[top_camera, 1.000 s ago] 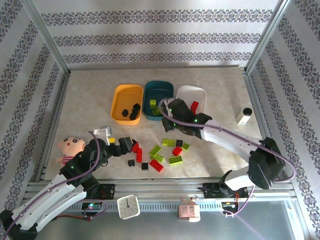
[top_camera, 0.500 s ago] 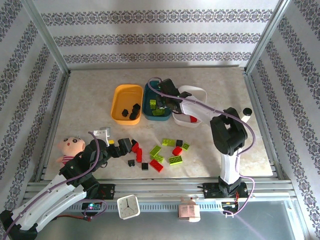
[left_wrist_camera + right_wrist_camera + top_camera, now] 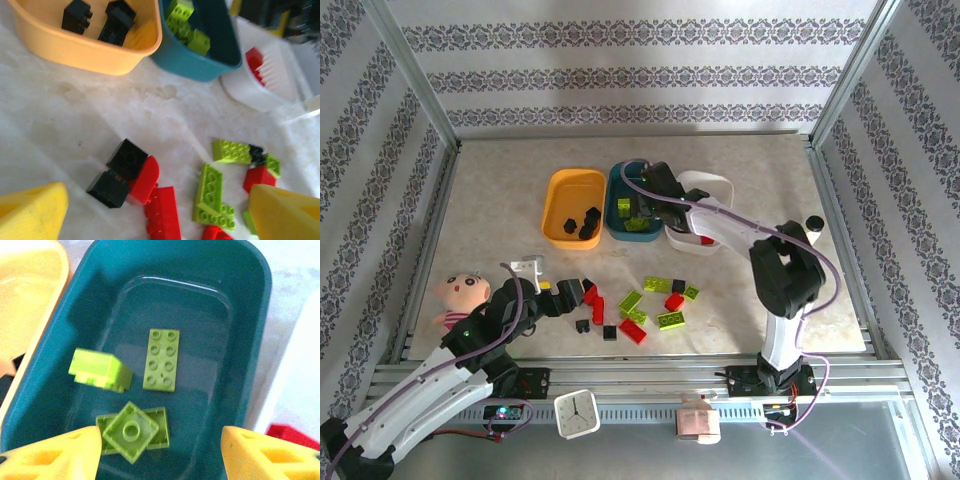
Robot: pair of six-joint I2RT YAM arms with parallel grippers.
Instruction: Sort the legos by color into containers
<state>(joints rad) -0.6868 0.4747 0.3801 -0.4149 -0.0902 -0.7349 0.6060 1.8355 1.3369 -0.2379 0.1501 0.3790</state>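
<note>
Loose legos lie near the table's front: red (image 3: pixel 633 331), lime green (image 3: pixel 671 320) and black (image 3: pixel 583 325). My left gripper (image 3: pixel 582 296) hovers open at the pile's left end. Between its yellow fingertips (image 3: pixel 31 211) lie two black bricks (image 3: pixel 127 158), a red curved piece (image 3: pixel 145 179) and a green plate (image 3: pixel 212 194). My right gripper (image 3: pixel 642 212) stands open over the dark teal tray (image 3: pixel 620 180). Nothing is between its fingertips (image 3: pixel 55 456). Several green bricks, one square (image 3: pixel 131 431), rest on the tray floor. The orange-yellow tray (image 3: pixel 560 190) holds black bricks. The white tray (image 3: pixel 715 185) holds a red one (image 3: pixel 292 435).
A white cylinder with a black cap (image 3: pixel 807 233) stands right of the trays. A small doll (image 3: pixel 460 292) lies at the left beside my left arm. A little clock (image 3: pixel 577 413) and a pink-white object (image 3: pixel 698 420) sit on the front rail. Metal frame posts border the table.
My right arm swung from the front edge of the teal tray to above it, and its jaws went from shut to open. My left gripper crept slightly toward the pile.
</note>
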